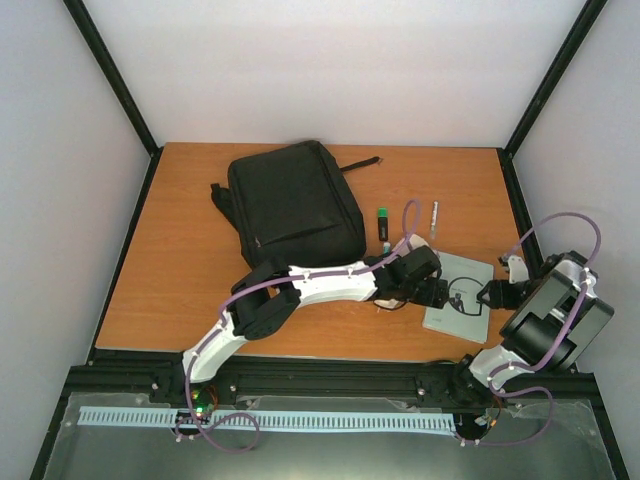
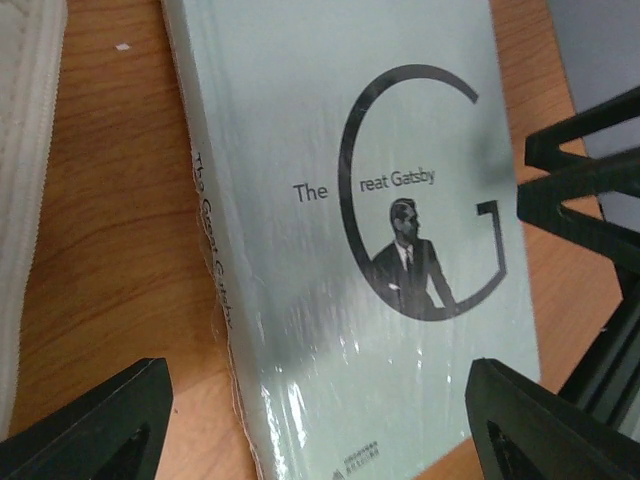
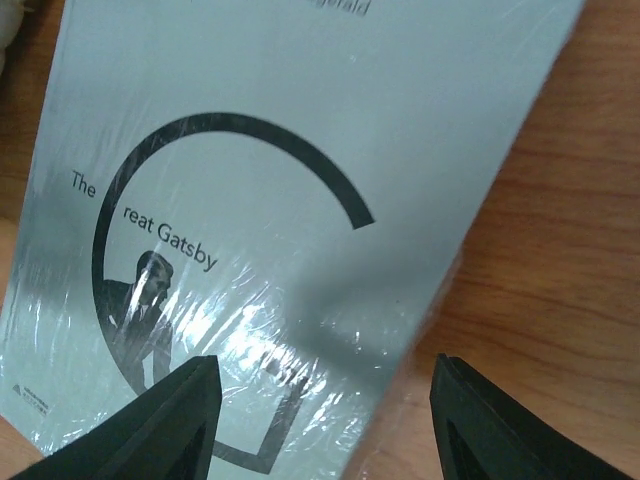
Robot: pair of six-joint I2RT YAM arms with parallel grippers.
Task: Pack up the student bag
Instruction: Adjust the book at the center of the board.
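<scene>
The student bag (image 1: 295,205), a black backpack, lies flat at the back centre of the table, away from both grippers. A pale green book titled "The Great Gatsby" (image 1: 462,285) (image 2: 350,250) (image 3: 300,150), wrapped in clear film, lies flat at the front right. My left gripper (image 1: 438,292) (image 2: 320,440) hangs open low over the book's left side, its fingers straddling the spine edge. My right gripper (image 1: 490,297) (image 3: 325,420) is open at the book's right edge, one finger over the cover and the other over bare wood. Neither holds anything.
A green highlighter (image 1: 383,225) and a slim pen (image 1: 433,218) lie between the bag and the book. A cream ribbed pouch (image 2: 25,150) sits just left of the book. The wooden table (image 1: 190,280) is boxed in by white walls and black posts.
</scene>
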